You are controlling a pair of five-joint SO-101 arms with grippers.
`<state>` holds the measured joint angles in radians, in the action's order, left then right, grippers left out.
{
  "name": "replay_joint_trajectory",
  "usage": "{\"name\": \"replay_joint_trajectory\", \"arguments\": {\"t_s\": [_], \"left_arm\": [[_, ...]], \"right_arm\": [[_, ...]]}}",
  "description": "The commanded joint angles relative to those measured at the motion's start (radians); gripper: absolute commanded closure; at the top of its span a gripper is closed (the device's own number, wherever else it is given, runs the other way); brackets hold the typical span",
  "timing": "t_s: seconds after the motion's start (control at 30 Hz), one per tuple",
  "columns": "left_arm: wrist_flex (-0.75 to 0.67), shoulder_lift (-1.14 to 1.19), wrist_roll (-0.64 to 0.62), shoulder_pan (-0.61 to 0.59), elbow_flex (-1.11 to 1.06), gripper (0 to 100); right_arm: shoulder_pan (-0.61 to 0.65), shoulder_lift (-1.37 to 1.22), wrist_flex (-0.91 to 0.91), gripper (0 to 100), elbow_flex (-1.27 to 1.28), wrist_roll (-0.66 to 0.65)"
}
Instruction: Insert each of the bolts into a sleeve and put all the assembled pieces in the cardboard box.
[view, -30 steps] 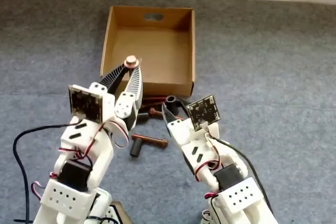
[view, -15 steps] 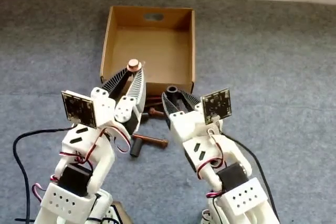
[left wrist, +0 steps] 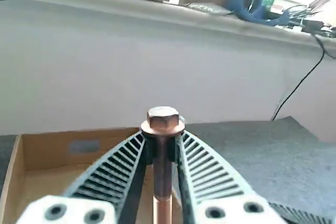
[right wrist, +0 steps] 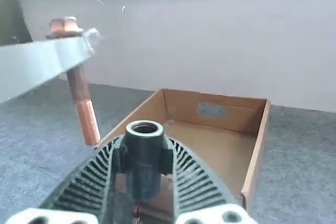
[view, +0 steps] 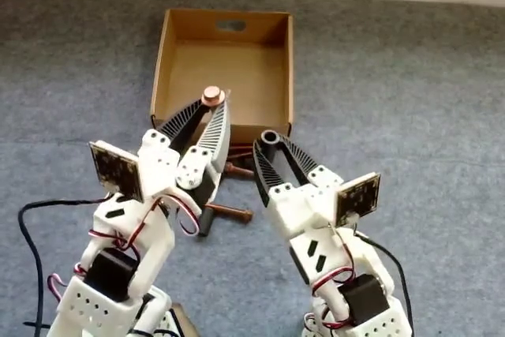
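Note:
My left gripper [view: 211, 103] is shut on a copper bolt [left wrist: 162, 169], held upright with its hex head [view: 212, 95] on top, over the near wall of the cardboard box [view: 167, 45]. My right gripper [view: 271, 142] is shut on a black sleeve [right wrist: 144, 156], its open bore facing up, just right of the bolt and in front of the box. In the right wrist view the bolt [right wrist: 81, 103] hangs beside and above the sleeve. On the carpet between the arms lie another bolt across a sleeve [view: 223, 212] and more bolts [view: 237, 168].
The box [right wrist: 254, 145] is open-topped with a handle hole [view: 230, 26] in its far wall. Grey carpet [view: 410, 116] spreads right of and behind the box. A black cable [view: 28, 226] runs by the left arm's base.
The left gripper has carried the bolt slightly right and up. The right gripper has lifted the sleeve and turned its bore up, closing the gap to the bolt.

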<state>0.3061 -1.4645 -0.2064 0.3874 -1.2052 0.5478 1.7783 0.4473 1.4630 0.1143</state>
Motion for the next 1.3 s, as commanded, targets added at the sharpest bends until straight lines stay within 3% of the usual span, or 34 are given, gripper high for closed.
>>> {"name": "replay_joint_trajectory", "arguments": {"t_s": [0.0,0.47,0.77,1.27], "left_arm": [[-0.077,-0.015,-0.002,0.048,0.082,99],[-0.127,-0.013,-0.002,0.14,0.041,99],[-0.129,0.202,-0.005,0.137,0.062,99],[-0.127,0.209,-0.005,0.139,0.131,99]], "right_arm": [[-0.013,0.021,0.001,99.3,-0.002,0.005],[-0.01,0.015,0.001,99.3,0.027,0.005],[-0.012,0.016,0.001,99.3,0.028,0.005],[-0.01,0.015,0.001,99.3,0.028,0.005]]}}
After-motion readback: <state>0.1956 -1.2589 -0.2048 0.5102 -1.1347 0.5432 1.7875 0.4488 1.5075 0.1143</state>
